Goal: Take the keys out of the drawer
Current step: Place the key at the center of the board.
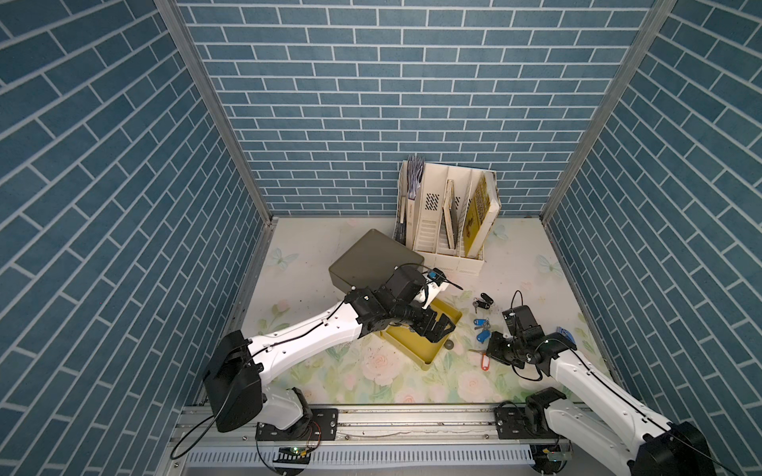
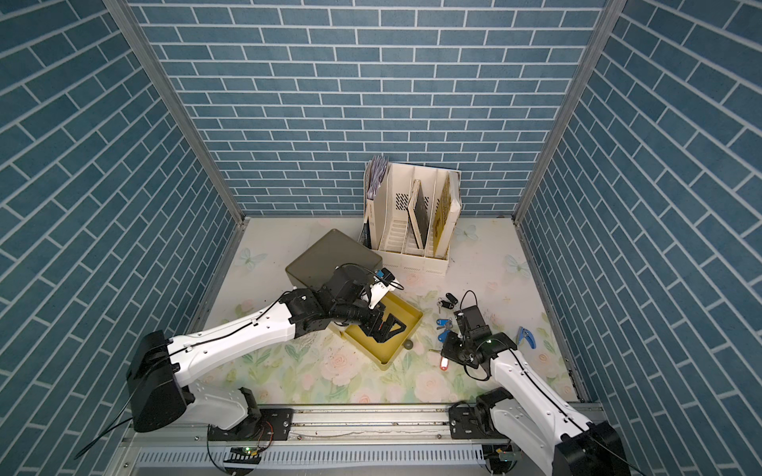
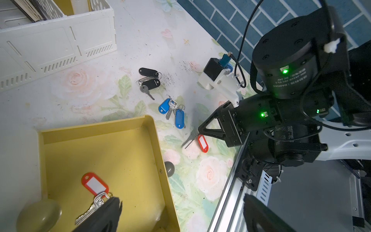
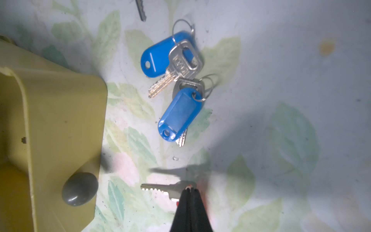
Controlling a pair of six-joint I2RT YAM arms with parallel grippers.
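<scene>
Right gripper [image 4: 189,189] clenched on one red key [image 4: 158,188], low over table [image 3: 90,90], toward its front edge beside blue keys [image 3: 172,112]. Best lowered, released clear. Left gripper [image 2: 389,328] spread above second red key [image 3: 94,185] in drawer [image 3: 100,124].

Blue brick walls [image 1: 371,103] — floral tabletop [image 1: 515,247]

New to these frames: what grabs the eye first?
The open yellow plastic drawer mid-table, one red-tagged metal key lying inside below the open left claw. Beside it, the right claw is shut on a second red-tagged key over the floral tabletop, with blue-tagged keys and black-fob keys lying loose nearby.
</scene>
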